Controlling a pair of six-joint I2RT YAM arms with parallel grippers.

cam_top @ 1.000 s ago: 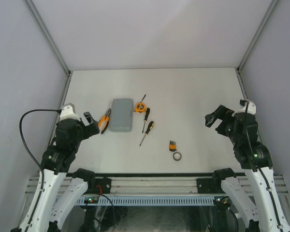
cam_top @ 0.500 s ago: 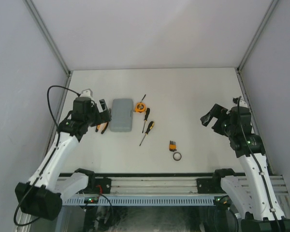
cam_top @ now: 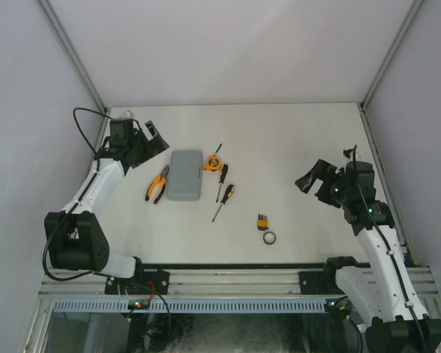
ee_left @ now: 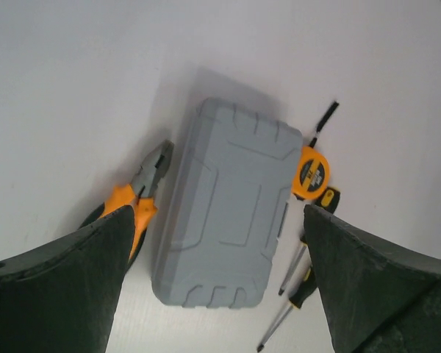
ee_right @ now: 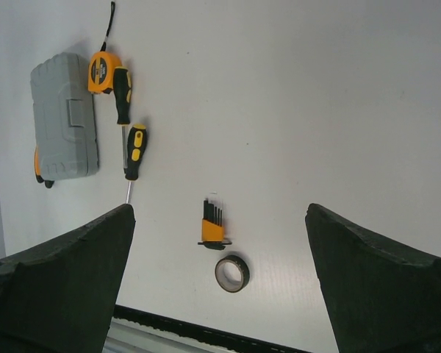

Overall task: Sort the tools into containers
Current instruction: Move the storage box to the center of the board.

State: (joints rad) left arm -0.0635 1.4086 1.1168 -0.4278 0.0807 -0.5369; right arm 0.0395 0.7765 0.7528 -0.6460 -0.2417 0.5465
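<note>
White table (cam_top: 294,132) inside a plain, pale-walled enclosure, viewed from above. The grey rounded-rectangular plastic tool case (cam_top: 184,175) lies shut, left of the table's centre. Its lid hides the inside, so I judge that nothing is sorted yet.

Every tool lies out on the table:
- The orange-handled pliers (cam_top: 157,185) are just beside the case's left edge.
- The round orange tape measure (cam_top: 212,162) is just beside its right edge, at the far end.
- The farther black-and-orange screwdriver (cam_top: 222,176) and the nearer black-and-orange screwdriver (cam_top: 224,198) lie near that same side.
- The small black-and-orange bit set (cam_top: 262,220) and the small dark ring (cam_top: 270,237) sit together, well apart from the case and towards me.

My left hand (cam_top: 148,144) hovers over the far-left part of the table, beyond the pliers, with its fingers spread wide and holding nothing. My right hand (cam_top: 314,176) hangs over the right side, well apart from every tool, equally wide and empty.

By my reading, the whole task remains, and opening the case comes first. The pliers and tape measure crowd its long edges, so a swinging lid may land on one of them.
</note>
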